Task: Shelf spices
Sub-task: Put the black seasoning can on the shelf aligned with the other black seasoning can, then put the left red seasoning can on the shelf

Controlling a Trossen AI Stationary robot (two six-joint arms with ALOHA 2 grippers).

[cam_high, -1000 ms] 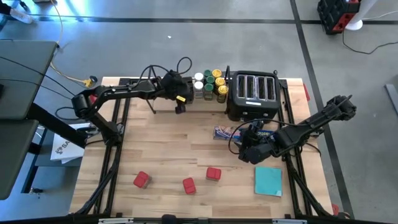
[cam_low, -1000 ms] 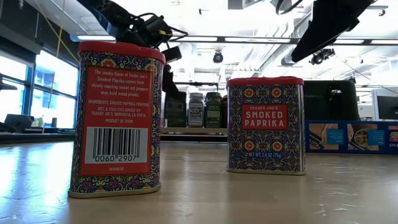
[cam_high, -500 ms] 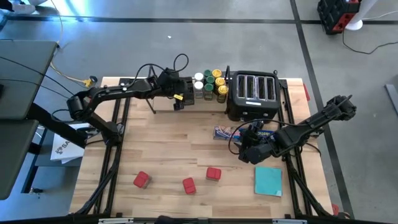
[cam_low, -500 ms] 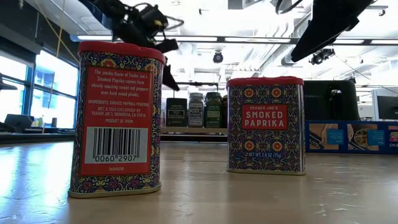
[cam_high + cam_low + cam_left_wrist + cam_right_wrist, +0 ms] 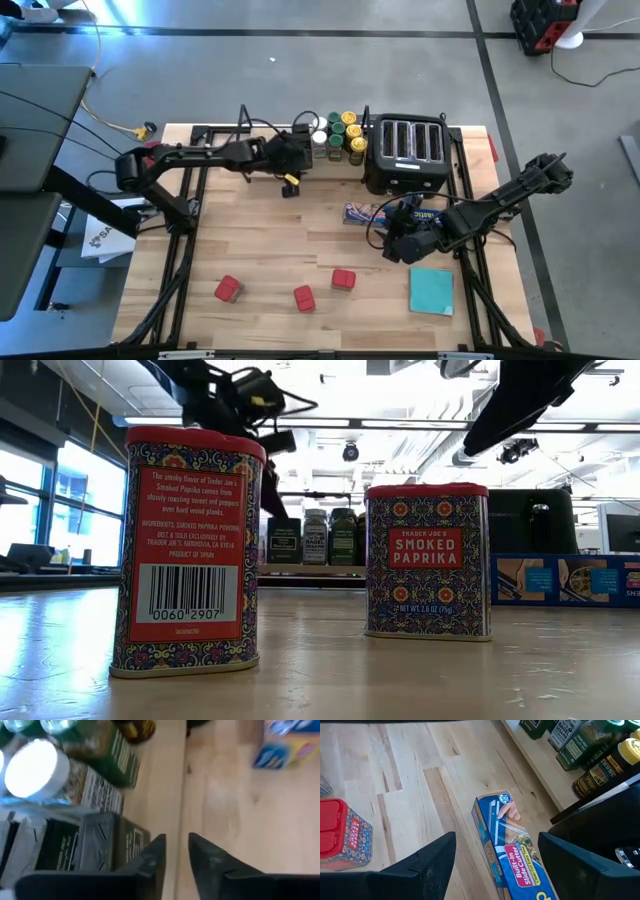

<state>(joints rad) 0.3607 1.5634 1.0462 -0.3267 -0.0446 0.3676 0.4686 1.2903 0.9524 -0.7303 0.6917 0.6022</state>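
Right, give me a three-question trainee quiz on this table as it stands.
1. How many red tins stand on the table, off the shelf?
2. True or false: the right hand hangs open over the blue box.
3. What stands right beside the jars on the shelf? A. the toaster B. the teal square C. a red tin

Key: 1. three; 2. true; 3. A
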